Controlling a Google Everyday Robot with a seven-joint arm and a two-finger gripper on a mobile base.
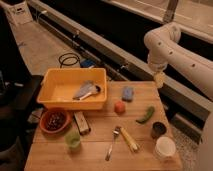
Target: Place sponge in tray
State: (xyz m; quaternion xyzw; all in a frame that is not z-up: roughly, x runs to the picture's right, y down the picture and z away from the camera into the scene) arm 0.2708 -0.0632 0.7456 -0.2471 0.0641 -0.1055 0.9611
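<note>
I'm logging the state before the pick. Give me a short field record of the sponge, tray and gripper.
sponge: lying on the wooden table, right of the tray, not held
tray: yellow, holds a grey-blue cloth, no sponge inside
gripper: fingers open, empty, raised over the table's far right edge, apart from the sponge
nearest neighbour: orange-red ball, just in front of the sponge
task: not yet done
</note>
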